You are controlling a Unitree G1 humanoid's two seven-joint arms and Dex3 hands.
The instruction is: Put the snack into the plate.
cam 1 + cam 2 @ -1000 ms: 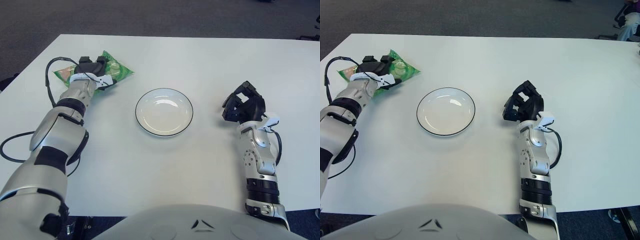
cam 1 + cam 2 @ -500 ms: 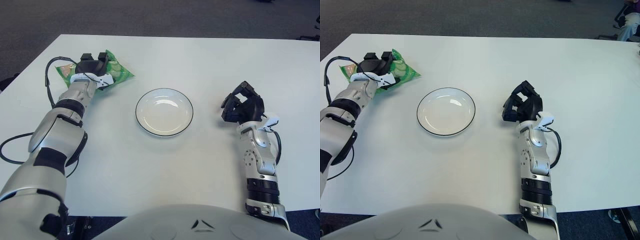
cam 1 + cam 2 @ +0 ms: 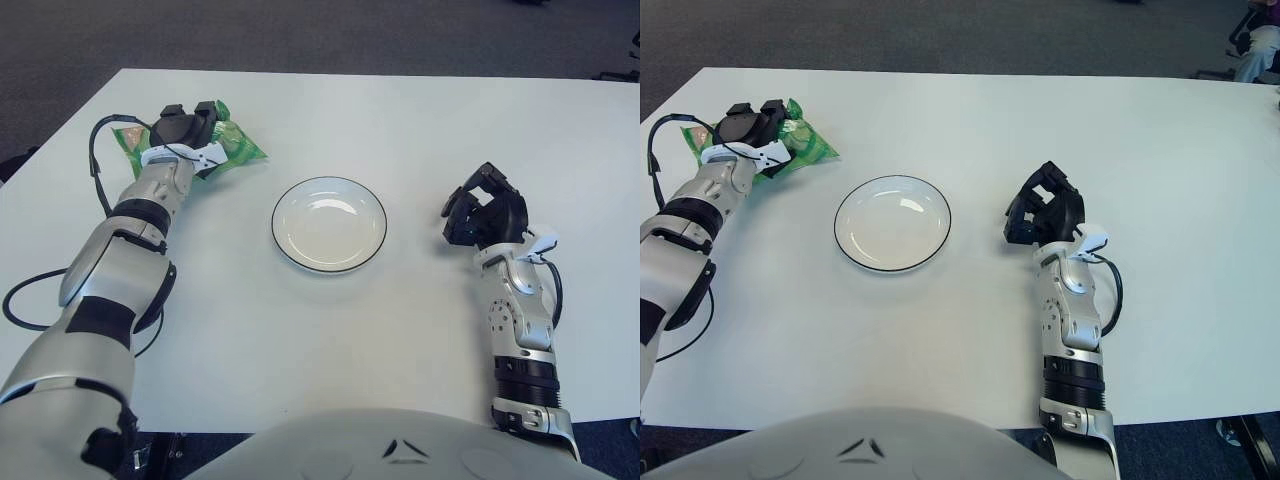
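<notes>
A green snack bag (image 3: 235, 152) lies at the far left of the white table (image 3: 400, 120). My left hand (image 3: 186, 130) is on top of the bag with its fingers curled around it, and the bag looks crumpled under the grip. An empty white plate with a dark rim (image 3: 300, 240) sits at the middle of the table, to the right of the bag and apart from it. My right hand (image 3: 486, 210) rests idle at the right of the table, fingers loosely bent and holding nothing.
A black cable (image 3: 96, 170) loops beside my left forearm near the table's left edge. Dark carpet lies beyond the far edge. A chair base (image 3: 1255, 45) shows at the far right.
My left hand and the snack bag are in nearly the same place as before; the bag looks about as bunched. The right hand has barely moved.
</notes>
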